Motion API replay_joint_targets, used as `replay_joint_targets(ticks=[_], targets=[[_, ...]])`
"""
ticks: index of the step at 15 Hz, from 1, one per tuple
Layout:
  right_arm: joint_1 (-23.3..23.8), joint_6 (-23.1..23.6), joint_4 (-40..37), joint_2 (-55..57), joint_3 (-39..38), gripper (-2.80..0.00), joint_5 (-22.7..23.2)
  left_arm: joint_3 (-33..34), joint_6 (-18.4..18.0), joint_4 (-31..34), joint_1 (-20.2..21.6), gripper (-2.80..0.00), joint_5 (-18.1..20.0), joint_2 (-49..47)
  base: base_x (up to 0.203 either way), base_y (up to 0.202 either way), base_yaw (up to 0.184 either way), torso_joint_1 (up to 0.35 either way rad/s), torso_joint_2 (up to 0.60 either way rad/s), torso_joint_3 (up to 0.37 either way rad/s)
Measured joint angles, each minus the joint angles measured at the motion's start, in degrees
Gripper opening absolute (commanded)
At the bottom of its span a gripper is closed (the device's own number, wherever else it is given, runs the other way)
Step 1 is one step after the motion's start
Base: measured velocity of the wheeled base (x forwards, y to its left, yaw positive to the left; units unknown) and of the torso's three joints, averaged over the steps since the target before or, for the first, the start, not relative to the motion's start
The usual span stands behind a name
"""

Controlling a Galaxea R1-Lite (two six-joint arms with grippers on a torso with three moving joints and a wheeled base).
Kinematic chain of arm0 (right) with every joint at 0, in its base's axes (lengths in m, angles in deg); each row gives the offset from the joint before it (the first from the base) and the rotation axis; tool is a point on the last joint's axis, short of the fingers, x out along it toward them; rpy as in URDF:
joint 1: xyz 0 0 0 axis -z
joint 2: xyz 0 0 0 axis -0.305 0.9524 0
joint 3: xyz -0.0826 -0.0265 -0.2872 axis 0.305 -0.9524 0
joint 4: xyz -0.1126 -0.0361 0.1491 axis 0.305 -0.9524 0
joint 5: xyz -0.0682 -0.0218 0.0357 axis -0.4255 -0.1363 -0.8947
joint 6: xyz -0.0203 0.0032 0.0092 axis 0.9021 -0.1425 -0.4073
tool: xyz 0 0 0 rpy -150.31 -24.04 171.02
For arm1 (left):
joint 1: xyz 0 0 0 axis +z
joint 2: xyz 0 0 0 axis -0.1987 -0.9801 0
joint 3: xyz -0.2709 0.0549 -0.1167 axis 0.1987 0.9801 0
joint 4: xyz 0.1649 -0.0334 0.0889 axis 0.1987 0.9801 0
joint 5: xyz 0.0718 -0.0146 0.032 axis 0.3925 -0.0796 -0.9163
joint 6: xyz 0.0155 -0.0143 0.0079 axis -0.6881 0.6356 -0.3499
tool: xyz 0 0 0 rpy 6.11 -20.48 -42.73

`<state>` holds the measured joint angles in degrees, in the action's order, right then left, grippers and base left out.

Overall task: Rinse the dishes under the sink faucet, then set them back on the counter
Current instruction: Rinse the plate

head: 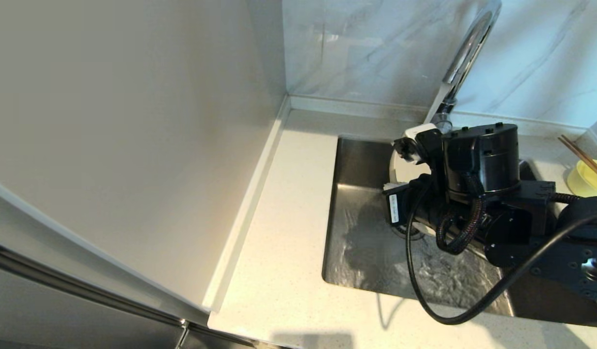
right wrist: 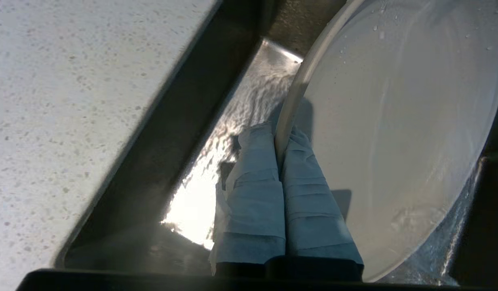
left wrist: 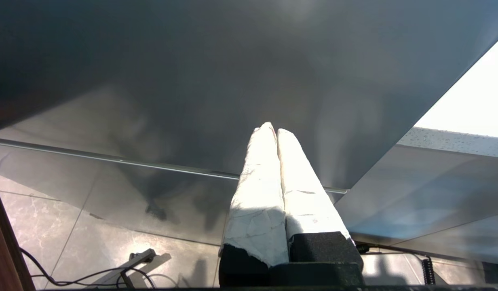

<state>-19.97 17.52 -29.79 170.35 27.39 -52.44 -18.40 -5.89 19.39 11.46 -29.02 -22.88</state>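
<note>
My right gripper is shut on the rim of the white plate, holding it tilted on edge over the sink. The plate hangs just below the chrome faucet and carries water drops. Rippling water covers the sink floor. The pale yellow bowl sits on the counter at the far right, with the brown chopsticks resting across it. My left gripper is shut on nothing, parked low in front of a grey cabinet panel, out of the head view.
The drain strainer peeks out under my right arm. A tall pale wall panel stands along the counter's left edge, and the marble wall is behind the sink. A black cable loops over the sink's front.
</note>
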Motion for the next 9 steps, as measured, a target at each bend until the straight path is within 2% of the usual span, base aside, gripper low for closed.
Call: replay_joint_targets(ticks=[4,7,9], targets=[[0.46,-3.09,0.0,-1.83,-5.31,-2.8,-2.21,0.0,-0.05,-0.02,0.0,-2.8,0.0,0.0,0.0,0.0,0.0,0.0,0.0,0.0],[3.94,-10.08,-0.11,-7.34,-13.04,-2.8,-2.03,0.0,0.0,0.0,0.0,-2.8,0.02,0.0,0.0,0.0,0.0,0.0,0.0,0.0],[7.56,-15.59,0.02,-12.7,-14.49,-2.8,0.6,0.0,0.0,-0.02,0.0,-2.8,0.03,0.0,0.0,0.0,0.0,0.0,0.0,0.0]])
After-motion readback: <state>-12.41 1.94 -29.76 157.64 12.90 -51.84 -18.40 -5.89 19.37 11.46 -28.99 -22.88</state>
